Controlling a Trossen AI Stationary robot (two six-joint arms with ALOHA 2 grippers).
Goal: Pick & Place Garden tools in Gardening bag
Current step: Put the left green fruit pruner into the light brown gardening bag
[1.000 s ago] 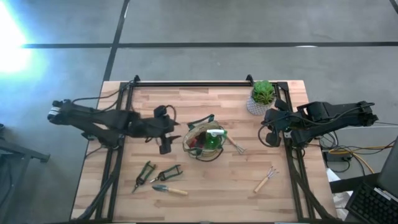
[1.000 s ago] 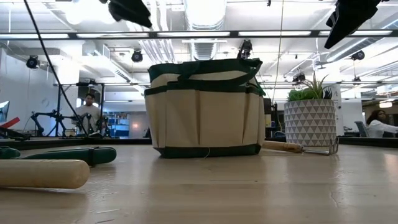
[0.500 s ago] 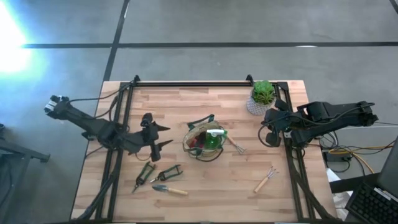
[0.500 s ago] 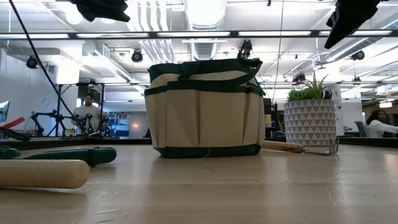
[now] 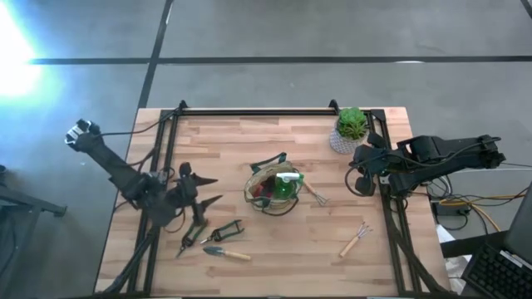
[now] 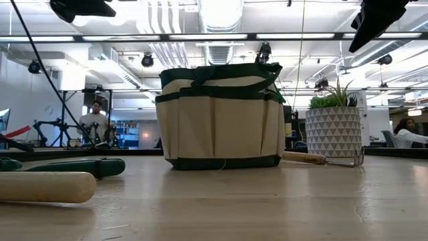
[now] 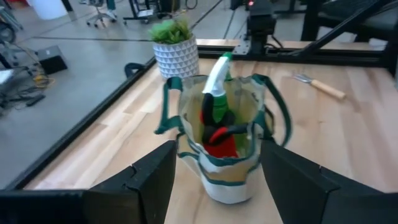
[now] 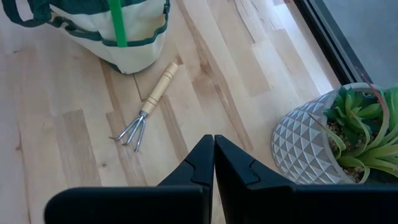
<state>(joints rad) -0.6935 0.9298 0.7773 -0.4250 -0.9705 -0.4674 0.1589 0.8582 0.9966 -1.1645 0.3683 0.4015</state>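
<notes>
Wooden tabletop (image 5: 266, 249) carries, nearest, a trowel (image 5: 226, 252) and dark pruners (image 5: 194, 232). My left claw (image 5: 204, 189) hangs just beyond them, spread wide and empty. Mid-table, the gardening bag (image 5: 273, 189) hides most of its spray bottle (image 7: 214, 84) and red-and-black piece (image 7: 219, 138). My right claw (image 8: 214, 144) waits far right, pinched closed beside the potted plant (image 5: 350, 129).

The beige bag (image 5: 273, 189) with green trim stands upright mid-table, its mouth open. I see a green spray bottle (image 7: 216, 93) and a red-and-black tool (image 7: 219, 138) poking out of it. A small wooden-handled rake (image 8: 148, 106) lies just beside it. Another fork (image 5: 354, 239) lies well apart. Two pairs of pruners (image 5: 193, 234) and a trowel (image 5: 226, 252) lie together near the front left.
</notes>
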